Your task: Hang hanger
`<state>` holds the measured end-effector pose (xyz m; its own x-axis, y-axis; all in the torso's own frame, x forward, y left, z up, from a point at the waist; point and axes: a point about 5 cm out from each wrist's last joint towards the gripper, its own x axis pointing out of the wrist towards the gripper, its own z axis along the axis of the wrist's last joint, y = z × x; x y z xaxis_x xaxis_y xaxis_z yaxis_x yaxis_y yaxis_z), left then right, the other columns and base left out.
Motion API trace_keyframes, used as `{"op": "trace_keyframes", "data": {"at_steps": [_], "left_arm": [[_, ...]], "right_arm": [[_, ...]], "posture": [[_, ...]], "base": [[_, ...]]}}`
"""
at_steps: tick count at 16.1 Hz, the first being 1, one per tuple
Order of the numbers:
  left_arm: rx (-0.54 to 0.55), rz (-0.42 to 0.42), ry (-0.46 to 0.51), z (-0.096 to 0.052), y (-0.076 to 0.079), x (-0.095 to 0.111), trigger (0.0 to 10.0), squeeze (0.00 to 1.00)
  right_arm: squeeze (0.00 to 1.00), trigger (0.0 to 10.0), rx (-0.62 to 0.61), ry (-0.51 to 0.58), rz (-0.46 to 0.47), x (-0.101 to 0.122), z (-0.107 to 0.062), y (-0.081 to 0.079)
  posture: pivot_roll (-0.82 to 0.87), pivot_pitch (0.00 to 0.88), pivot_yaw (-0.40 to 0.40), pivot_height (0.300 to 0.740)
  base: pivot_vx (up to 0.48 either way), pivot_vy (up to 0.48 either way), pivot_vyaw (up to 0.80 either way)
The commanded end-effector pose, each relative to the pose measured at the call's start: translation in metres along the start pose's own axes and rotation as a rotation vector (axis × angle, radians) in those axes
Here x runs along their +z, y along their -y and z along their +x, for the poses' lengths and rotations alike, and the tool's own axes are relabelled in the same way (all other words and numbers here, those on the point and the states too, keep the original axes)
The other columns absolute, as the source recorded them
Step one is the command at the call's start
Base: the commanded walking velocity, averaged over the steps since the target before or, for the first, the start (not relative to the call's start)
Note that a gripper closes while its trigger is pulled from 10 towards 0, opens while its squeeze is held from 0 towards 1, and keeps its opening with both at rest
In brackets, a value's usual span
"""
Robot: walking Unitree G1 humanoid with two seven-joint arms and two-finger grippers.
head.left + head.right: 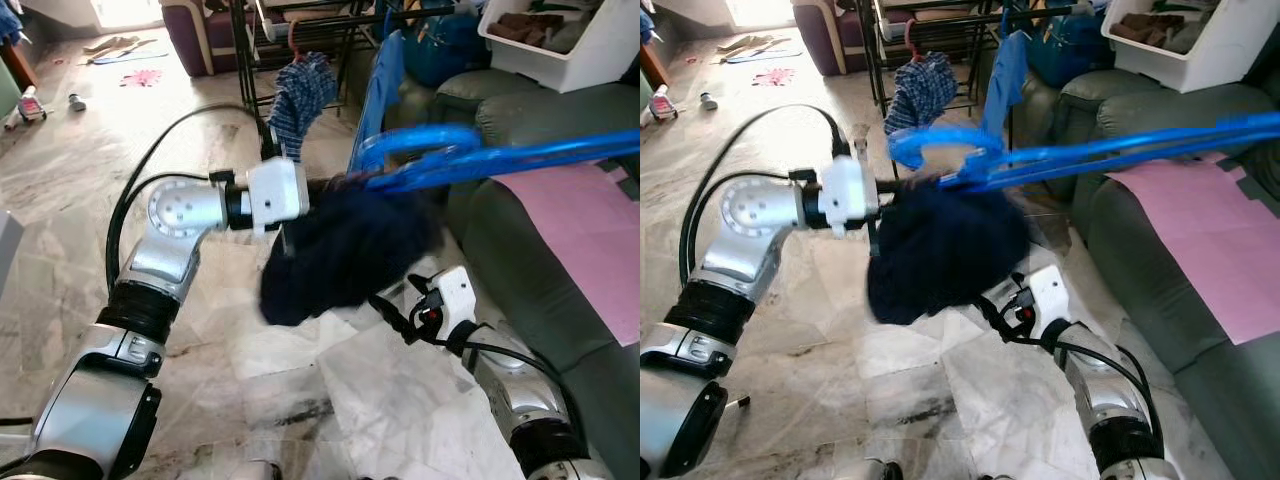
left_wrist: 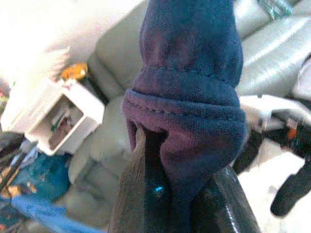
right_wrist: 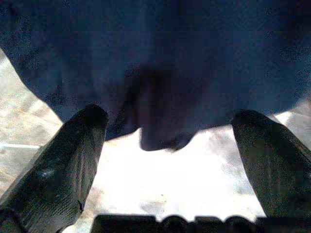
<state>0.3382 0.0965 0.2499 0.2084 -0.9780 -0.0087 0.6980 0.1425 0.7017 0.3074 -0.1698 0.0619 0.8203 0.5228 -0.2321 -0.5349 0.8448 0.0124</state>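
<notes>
The left end effector (image 2: 170, 204) pinches the dark blue garment (image 1: 345, 255), which droops off the blue hanger (image 1: 480, 158) above the sofa (image 1: 540, 270). Below it, the right end effector (image 3: 170, 160) gapes wide, empty. No legible writing anywhere.

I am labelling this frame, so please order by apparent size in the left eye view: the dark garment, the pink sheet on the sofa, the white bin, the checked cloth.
1. Dark garment, nearest the camera.
2. Pink sheet and white bin: both cropped, too alike to rank.
3. Checked cloth, farthest.
</notes>
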Motion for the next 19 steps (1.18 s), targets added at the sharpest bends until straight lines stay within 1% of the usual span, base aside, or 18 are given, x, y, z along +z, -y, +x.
{"op": "trace_keyframes", "data": {"at_steps": [1, 2, 3, 4, 5, 6, 7, 8, 9, 10, 11, 13, 15, 16, 18, 19], "left_arm": [[0.027, 0.010, 0.060, -0.002, -0.010, 0.014, 0.0, 0.00], [0.027, 0.007, 0.060, -0.003, -0.010, 0.014, 0.0, 0.00], [0.019, -0.001, 0.031, -0.006, -0.007, 0.011, 0.0, 0.00], [0.012, 0.004, -0.024, -0.009, -0.002, 0.002, 0.0, 0.00], [0.022, 0.002, -0.097, -0.011, 0.002, -0.011, 0.0, 0.00], [0.024, 0.001, -0.148, -0.013, 0.005, -0.019, 0.0, 0.00], [0.011, 0.012, -0.205, -0.015, 0.012, -0.031, 0.0, 0.00], [0.022, -0.012, -0.236, -0.016, 0.015, -0.038, 0.0, 0.00], [0.011, -0.014, -0.255, -0.016, 0.019, -0.043, 0.0, 0.00], [0.011, -0.012, -0.259, -0.014, 0.021, -0.045, 0.0, 0.00], [0.005, -0.001, -0.260, -0.013, 0.021, -0.046, 0.0, 0.00], [-0.002, 0.013, -0.241, -0.008, 0.021, -0.044, 0.0, 0.00], [-0.011, 0.029, -0.215, -0.006, 0.019, -0.040, 0.0, 0.00], [-0.017, 0.037, -0.194, -0.004, 0.018, -0.037, 0.0, 0.00], [-0.025, 0.051, -0.161, -0.001, 0.016, -0.030, 0.0, 0.00], [-0.025, 0.057, -0.148, 0.001, 0.016, -0.027, 0.0, 0.00]], "right_arm": [[0.00, 0.0, -0.025, 0.015, -0.007, 0.004, 0.003, 0.002], [0.00, 0.0, -0.030, 0.036, 0.005, 0.007, 0.004, 0.003], [0.00, 0.0, -0.009, 0.088, 0.020, 0.016, 0.005, 0.003], [0.00, 8.2, 0.067, 0.112, 0.009, 0.024, 0.004, -0.002], [0.00, 10.0, 0.176, 0.110, -0.037, 0.030, -0.001, -0.011], [0.00, 10.0, 0.248, 0.110, -0.057, 0.034, -0.006, -0.018], [0.00, 10.0, 0.343, 0.128, -0.115, 0.043, -0.015, -0.027], [0.00, 10.0, 0.407, 0.144, -0.115, 0.050, -0.023, -0.032], [1.00, 10.0, 0.438, 0.155, -0.101, 0.057, -0.032, -0.032], [1.00, 10.0, 0.436, 0.145, -0.121, 0.059, -0.038, -0.029], [1.00, 10.0, 0.410, 0.127, -0.159, 0.058, -0.042, -0.025], [1.00, 10.0, 0.292, 0.078, -0.234, 0.053, -0.047, -0.004], [1.00, 10.0, 0.216, 0.045, -0.271, 0.049, -0.045, 0.007], [1.00, 10.0, 0.196, 0.042, -0.272, 0.048, -0.042, 0.008], [0.22, 10.0, 0.182, 0.057, -0.261, 0.046, -0.034, 0.008], [0.00, 10.0, 0.172, 0.055, -0.258, 0.044, -0.031, 0.008]], "posture": [[0.05, 0.088, -0.012, 0.740], [0.05, 0.088, -0.012, 0.740], [0.05, 0.087, -0.014, 0.740], [0.05, 0.086, -0.013, 0.740], [0.04, 0.086, -0.012, 0.740], [0.04, 0.086, -0.011, 0.740], [0.03, 0.086, -0.010, 0.740], [0.03, 0.085, -0.008, 0.740], [0.02, 0.085, -0.005, 0.740], [0.01, 0.086, -0.002, 0.740], [0.01, 0.086, -0.002, 0.740], [0.01, 0.085, 0.006, 0.740], [0.01, 0.085, 0.007, 0.740], [0.02, 0.084, 0.006, 0.740], [0.02, 0.082, 0.004, 0.740], [0.03, 0.081, 0.003, 0.740]], "base": [[0.000, 0.000, 0.00], [0.000, 0.000, 0.00], [0.000, 0.000, 0.00], [0.000, 0.000, 0.00], [0.000, 0.000, 0.00], [0.000, 0.000, 0.00], [0.000, 0.000, 0.00], [0.000, 0.000, 0.00], [0.000, 0.000, 0.00], [0.000, 0.000, 0.00], [0.000, 0.000, 0.00], [0.000, 0.000, 0.00], [0.000, 0.000, 0.00], [0.000, 0.000, 0.00], [0.000, 0.000, 0.00], [0.000, 0.000, 0.00]]}}
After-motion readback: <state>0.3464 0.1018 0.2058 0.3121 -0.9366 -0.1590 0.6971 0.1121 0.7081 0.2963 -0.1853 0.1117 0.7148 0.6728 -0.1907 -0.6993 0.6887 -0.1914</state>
